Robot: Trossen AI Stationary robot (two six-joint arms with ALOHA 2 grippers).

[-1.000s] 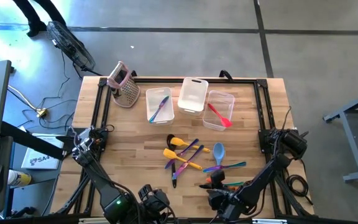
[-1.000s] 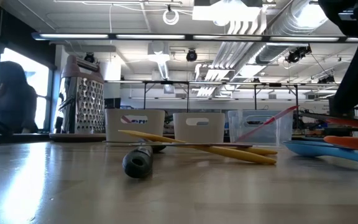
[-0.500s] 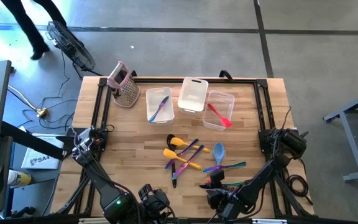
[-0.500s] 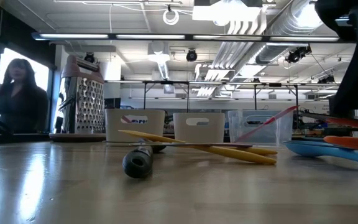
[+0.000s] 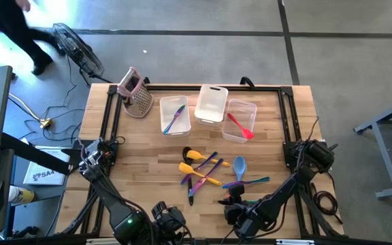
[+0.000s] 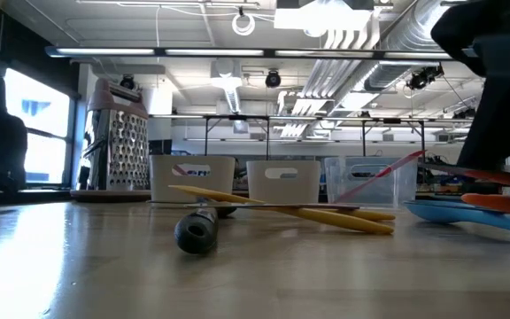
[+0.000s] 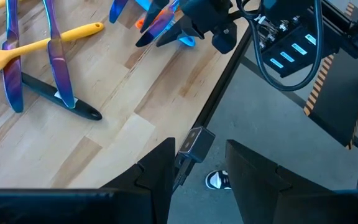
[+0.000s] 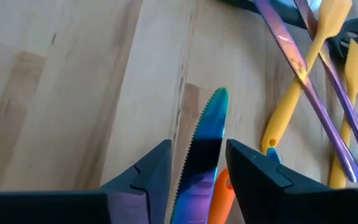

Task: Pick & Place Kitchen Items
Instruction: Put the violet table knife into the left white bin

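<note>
Several slim utensils (image 5: 206, 169) in yellow, purple, blue, green and black lie crossed on the middle of the wooden table (image 5: 141, 170). My right gripper (image 5: 235, 207) is low at the pile's near right end. It is open, with one finger on either side of an iridescent serrated knife (image 8: 202, 149). The knife points forward along the fingers. An orange utensil (image 8: 221, 199) lies beside and under the knife. My left gripper (image 7: 199, 149) waits open over the middle of the table's near edge, with nothing between its fingers. My right gripper has a finger (image 8: 151, 180) on each side of the knife's blade (image 8: 194, 171), slanting down from the table's near side and lying along the blade. I cannot tell whether the fingers touch it.
Three tubs stand at the far side. The left one (image 5: 175, 116) holds an iridescent utensil, the middle one (image 5: 211, 103) is white, and the right one (image 5: 240, 120) holds a red spatula. A pink-topped grater (image 5: 135, 94) stands at the far left. Bare wood lies left of the pile.
My right gripper has rolled a little about its own line and edged slightly toward the table's left, staying low over the near utensils. The utensils have not moved. A person beyond the table's far left corner has walked across.
</note>
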